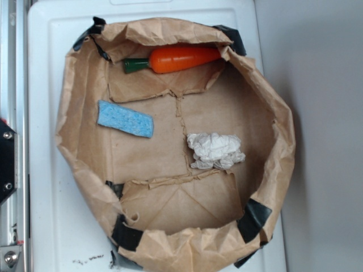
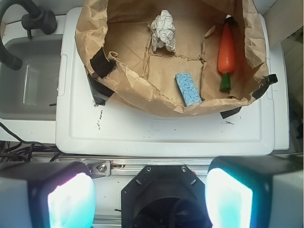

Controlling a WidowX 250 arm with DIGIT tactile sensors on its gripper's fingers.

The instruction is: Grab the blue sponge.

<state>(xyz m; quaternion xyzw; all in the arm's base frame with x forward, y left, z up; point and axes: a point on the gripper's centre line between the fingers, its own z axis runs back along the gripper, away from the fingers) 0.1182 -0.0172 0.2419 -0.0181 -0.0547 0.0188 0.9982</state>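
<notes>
The blue sponge (image 1: pixel 125 119) lies flat on the floor of the crumpled paper bag (image 1: pixel 170 34), left of centre in the exterior view, apart from the orange toy carrot (image 1: pixel 173 59) at the top and the white paper wad (image 1: pixel 215 150) right of centre. Only the wrist view shows the end effector (image 2: pixel 149 197), released, with fingers (image 2: pixel 71 199) spread wide along the bottom edge, well short of the bag and empty. Its fingertips are in view. That view also shows a sink (image 2: pixel 28 80) at upper left, beside the white worktop (image 2: pixel 161 135).
</notes>
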